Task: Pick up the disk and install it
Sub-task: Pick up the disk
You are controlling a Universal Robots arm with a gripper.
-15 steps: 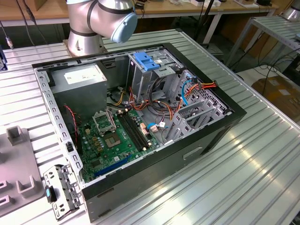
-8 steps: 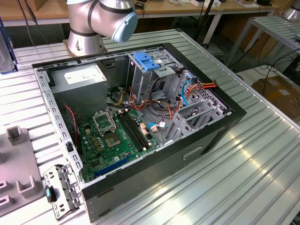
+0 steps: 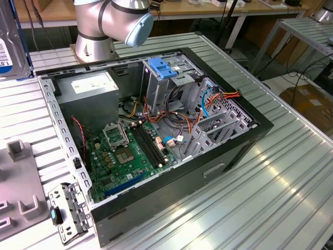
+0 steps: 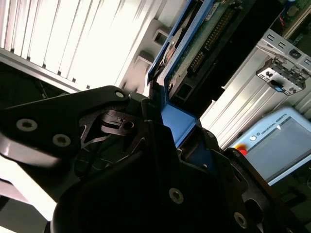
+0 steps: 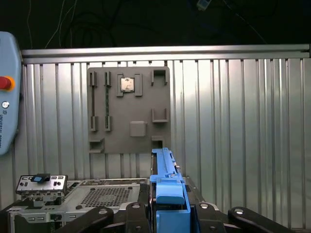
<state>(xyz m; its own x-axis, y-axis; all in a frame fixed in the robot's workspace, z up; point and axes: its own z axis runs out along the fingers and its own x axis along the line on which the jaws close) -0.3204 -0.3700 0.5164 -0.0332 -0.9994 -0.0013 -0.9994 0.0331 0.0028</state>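
1. At the exterior view's far left edge, the disk [image 3: 7, 36] is held up on edge, well clear of the ribbed surface [image 3: 291, 177], with its label side and one blue rail showing. The pick-up part of the task looks done.
2. Nearer the camera on that side lies a grey fixture plate [image 3: 15, 187]. A loose metal bracket [image 3: 65, 213] with a blue clip lies just beside the case.
3. Further right, the open computer case [image 3: 250, 130] lies on its side. Inside it are the power-supply box [image 3: 91, 86], the motherboard [image 3: 130, 151] and then the tall drive cage [image 3: 169, 86] with its blue latch [image 3: 160, 67]. The disk is well apart from that cage, so by my reading the whole installation is left to do.
4. In the second wrist view, the gripper [image 4: 163, 128] has its jaws closed narrowly on the disk's blue rail, and the green circuit-board underside runs away from them. The first wrist view shows the gripper [image 5: 167, 216] clamped on that rail.
5. The arm's base [image 3: 104, 23] stands behind the case. The first wrist view looks along the disk toward the fixture plate — so I judge the wrist points downward over the surface.
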